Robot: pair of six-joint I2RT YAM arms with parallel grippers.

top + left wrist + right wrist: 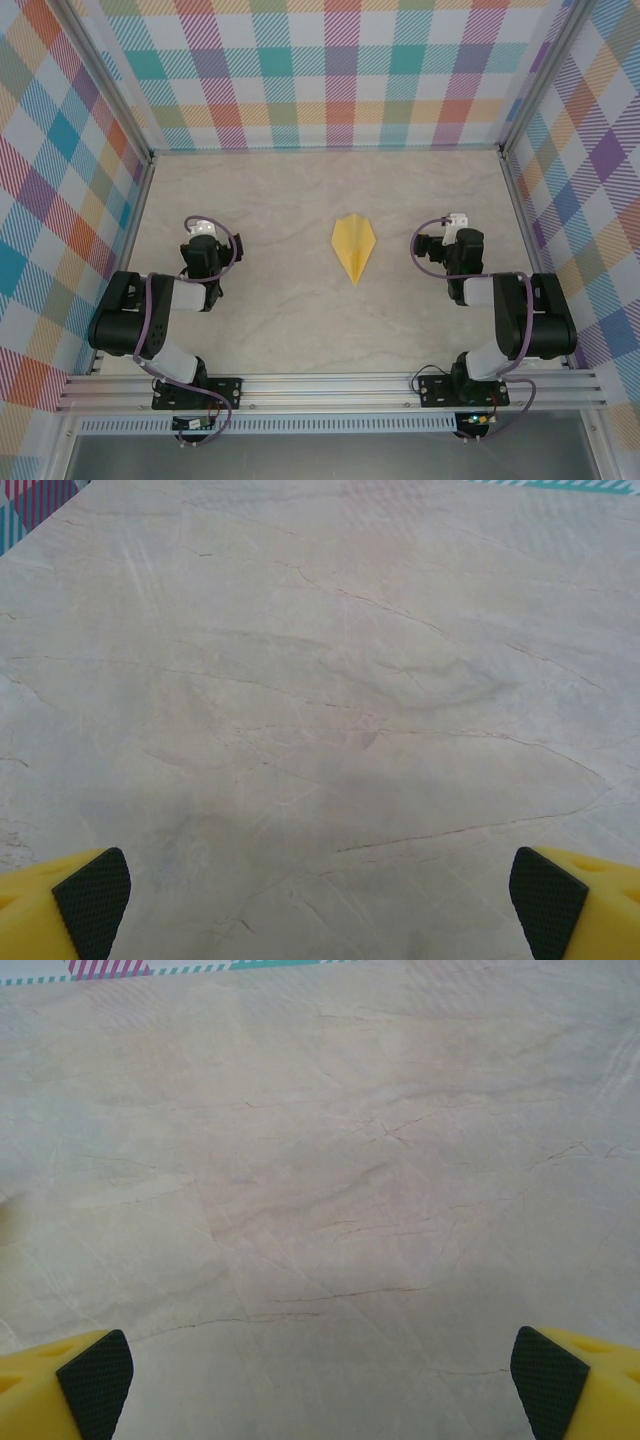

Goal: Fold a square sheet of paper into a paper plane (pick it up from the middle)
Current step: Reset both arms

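The paper plane [354,247] lies flat in the middle of the pale marbled table [290,190], a narrow yellow dart with a crease running down its centre, its sharp nose aimed at the near edge where the arms are bolted and its wider tail towards the far checked wall [330,70]. It sits between the two arms and well apart from both of them, touched by neither. On the left, the left gripper [203,228] is drawn back over its own side of the table, the arm folded in close above its base. From its wrist camera the two yellow fingers with their black pads [92,900] stand at opposite corners of the view, jaws spread wide, with bare tabletop between them and no paper in the grip. Across on the other side, the right gripper [458,222] mirrors that pose, tucked back on the right of the table at about the same depth as the plane. Its wrist view tells the same story: black pads [548,1380] far apart at the bottom corners, jaws fully spread, and plain veined table surface between the fingers. A strip of the coloured check pattern edges the top of both wrist views. Along the near edge, the metal rail [330,385] carries both arm bases.
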